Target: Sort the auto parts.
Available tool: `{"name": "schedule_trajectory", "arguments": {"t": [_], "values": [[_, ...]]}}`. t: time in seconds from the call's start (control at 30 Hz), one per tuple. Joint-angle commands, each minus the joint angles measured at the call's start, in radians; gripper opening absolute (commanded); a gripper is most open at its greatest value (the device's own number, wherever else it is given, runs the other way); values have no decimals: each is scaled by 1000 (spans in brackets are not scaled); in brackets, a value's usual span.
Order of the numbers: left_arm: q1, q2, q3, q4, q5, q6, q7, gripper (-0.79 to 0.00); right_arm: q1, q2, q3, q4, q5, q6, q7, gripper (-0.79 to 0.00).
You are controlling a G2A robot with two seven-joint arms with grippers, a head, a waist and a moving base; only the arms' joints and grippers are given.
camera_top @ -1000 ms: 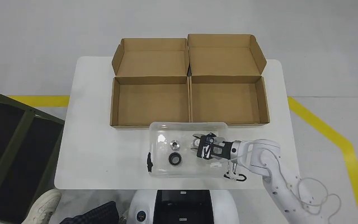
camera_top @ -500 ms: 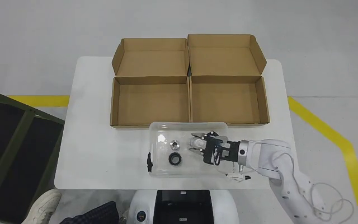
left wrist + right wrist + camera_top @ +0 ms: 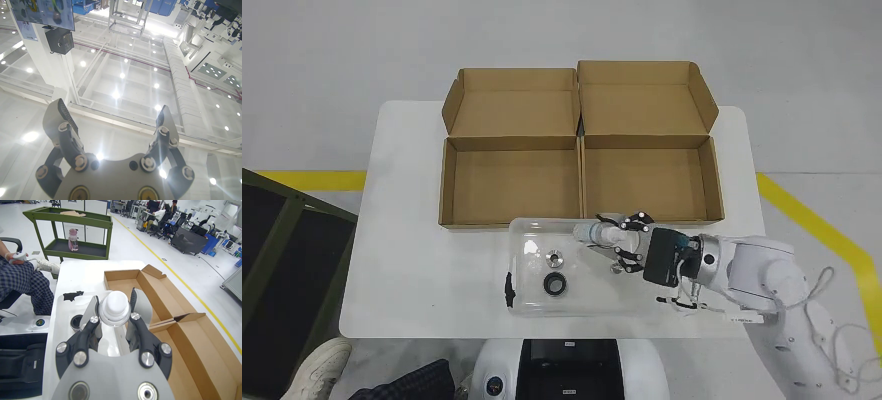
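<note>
Cardboard lies bare in the left box (image 3: pixel 512 185) and the right box (image 3: pixel 647 185) at the table's (image 3: pixel 402 220) far side, seen from above, so nothing is judged sorted yet. A white-capped part (image 3: pixel 590 233) is held by the right pincer (image 3: pixel 600 236) over the clear tray (image 3: pixel 587 298), where a black ring (image 3: pixel 556 285) and two small silver pieces (image 3: pixel 555 256) are left. From the left wrist, the left pincer (image 3: pixel 112 106) is seen spread wide, empty, aimed at the ceiling. From the right wrist, the box's near wall is seen ahead, to be cleared.

Open-topped cardboard boxes (image 3: pixel 512 185), clear bin wall (image 3: pixel 542 222) in front
</note>
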Motion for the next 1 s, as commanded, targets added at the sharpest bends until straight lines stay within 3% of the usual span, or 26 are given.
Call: {"name": "schedule_trajectory", "arguments": {"t": [0.0, 0.23, 0.43, 0.97], "values": [[0, 0, 0, 0, 0, 0, 0, 0, 4, 3, 20, 0, 33, 0, 0, -785], [0, 0, 0, 0, 0, 0, 0, 0, -1, 11, 93, 5, 131, -6, -24, -785], [0, 0, 0, 0, 0, 0, 0, 0, -13, 21, 142, 21, 204, -78, -57, -785], [0, 0, 0, 0, 0, 0, 0, 0, -43, 39, 203, 54, 252, -95, -103, -785]]}}
